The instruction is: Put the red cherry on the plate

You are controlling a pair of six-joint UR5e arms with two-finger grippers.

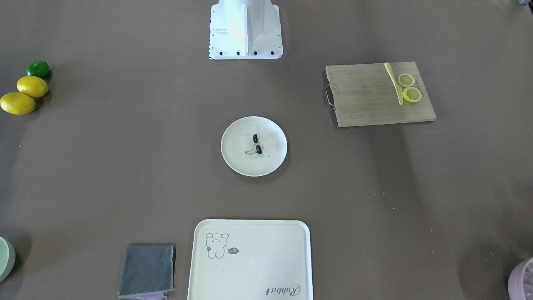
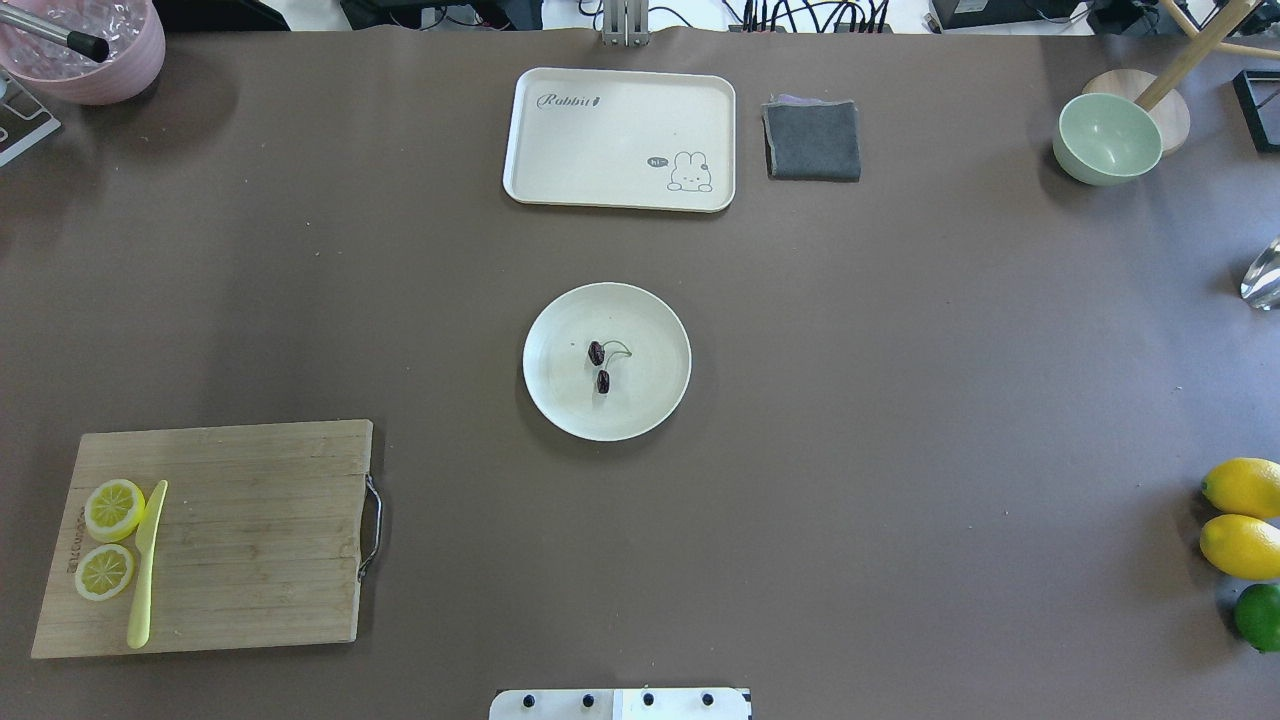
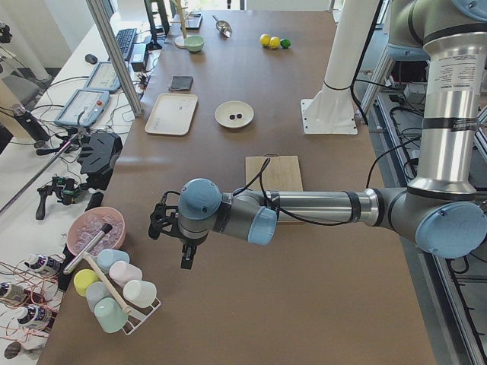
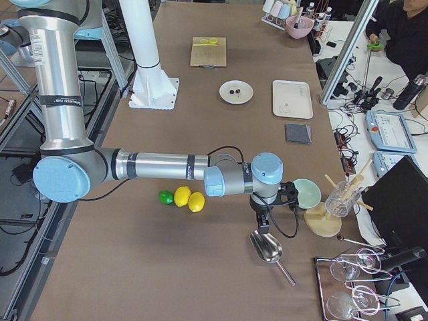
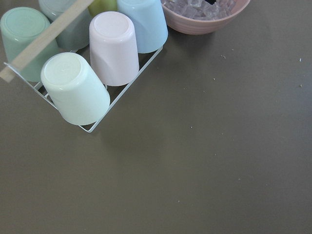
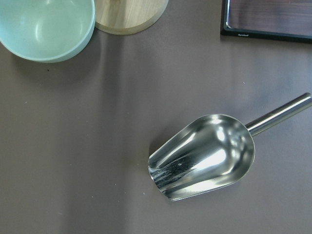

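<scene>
The red cherry [image 1: 256, 144] [image 2: 600, 366], a small dark pair on a pale stem, lies inside the round cream plate [image 1: 272, 163] [image 2: 652, 395] at the table's middle. No gripper is near it. My left gripper [image 3: 185, 257] hangs far off at the table's left end, above bare table next to a rack of cups [image 5: 95, 63]. My right gripper [image 4: 261, 221] hangs at the opposite end over a metal scoop [image 6: 204, 156]. Each gripper shows only in a side view, so I cannot tell whether either is open or shut.
A wooden cutting board [image 2: 250, 540] carries two lemon slices [image 2: 110, 540] and a yellow knife [image 2: 146, 565]. A rabbit-print tray [image 2: 600, 130], grey cloth [image 2: 812, 140], green bowl [image 2: 1108, 138], pink ice bowl [image 2: 85, 45], two lemons [image 2: 1243, 515] and a lime [image 2: 1260, 617] ring the table.
</scene>
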